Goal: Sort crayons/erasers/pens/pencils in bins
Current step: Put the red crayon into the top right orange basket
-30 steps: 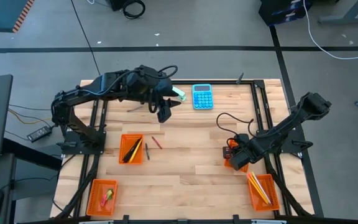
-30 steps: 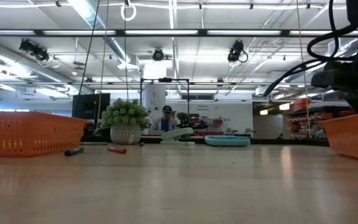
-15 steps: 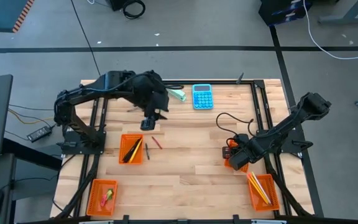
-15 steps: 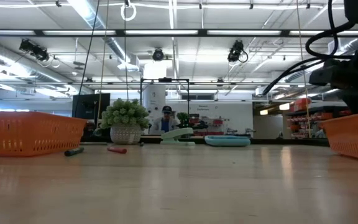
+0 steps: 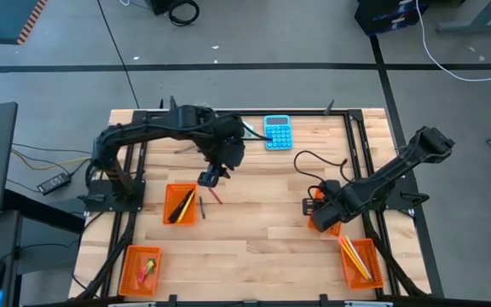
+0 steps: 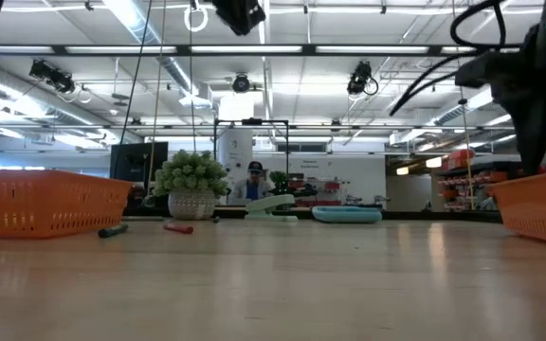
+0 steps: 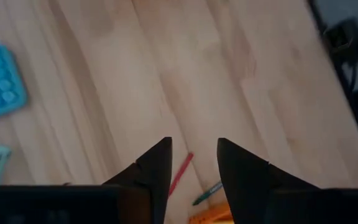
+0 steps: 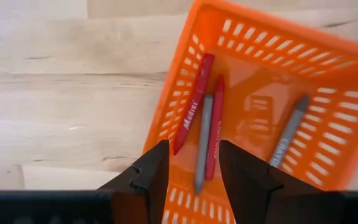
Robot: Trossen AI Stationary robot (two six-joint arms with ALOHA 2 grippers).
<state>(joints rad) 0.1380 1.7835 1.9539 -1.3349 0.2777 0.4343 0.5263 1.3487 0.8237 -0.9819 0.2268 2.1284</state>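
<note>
Since a second ago the left gripper (image 5: 209, 176) has swung nearer, fingers apart and empty, above a red crayon (image 7: 180, 173) and a dark pen (image 7: 207, 193) lying loose beside one bin (image 5: 180, 205). The right gripper (image 8: 193, 163), fingers apart, hovers over a bin (image 8: 328, 143), partly cut off, holding four crayons. Four bins in all.

**Our two arms above the table**

Our left arm reaches from the left side toward the table's middle, bent at the elbow, its wrist angled downward. Our left gripper (image 5: 209, 177) hangs above the wood with its two dark fingers (image 7: 156, 169) parted and nothing between them. Our right arm stretches inward from the right edge, held low. Our right gripper (image 5: 316, 218) also has its fingers (image 8: 151, 174) spread, empty.
</note>
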